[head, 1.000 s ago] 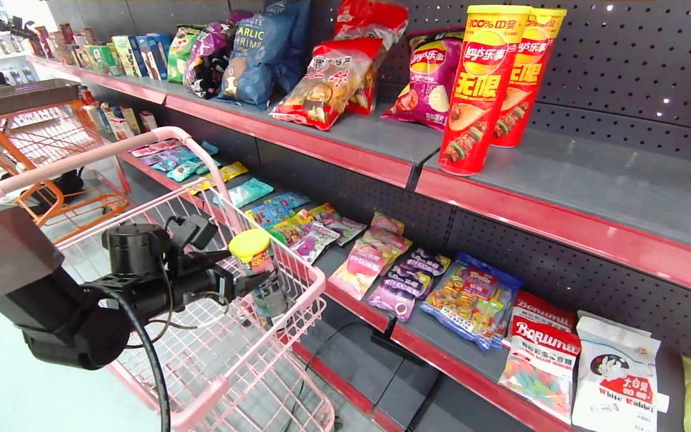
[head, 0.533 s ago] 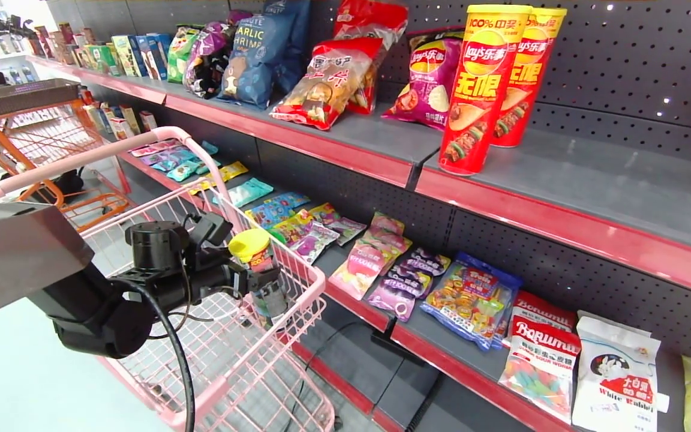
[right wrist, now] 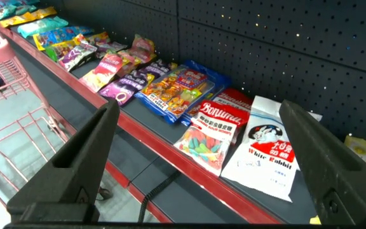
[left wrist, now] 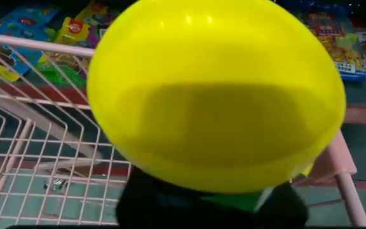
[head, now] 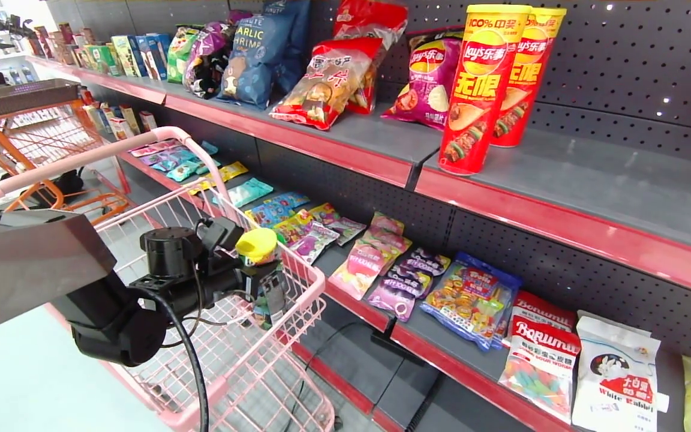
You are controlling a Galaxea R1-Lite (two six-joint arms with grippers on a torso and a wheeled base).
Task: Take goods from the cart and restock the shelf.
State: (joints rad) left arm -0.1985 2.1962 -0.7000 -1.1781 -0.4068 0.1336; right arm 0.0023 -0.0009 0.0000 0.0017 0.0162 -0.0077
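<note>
The left pincer (head: 261, 279) is clamped on a yellow-lid can (head: 257, 245) over the cart (head: 312, 282). It is not on the shelf (head: 561, 174) yet. The right pincer (right wrist: 196, 111) is apart.

The left arm (head: 108, 324) is matte black, a rounded, bulbous joint housing leading to a wrist topped by a short black cylindrical cap (head: 162, 249). A thick black cable (head: 201, 390) loops off the wrist, with thinner wires beside it. The left end effector (head: 263, 281) has blocky black fingers, and the right end effector (right wrist: 199, 111) has two dark, wedge-shaped fingers (right wrist: 75, 172) with flat faces.
</note>
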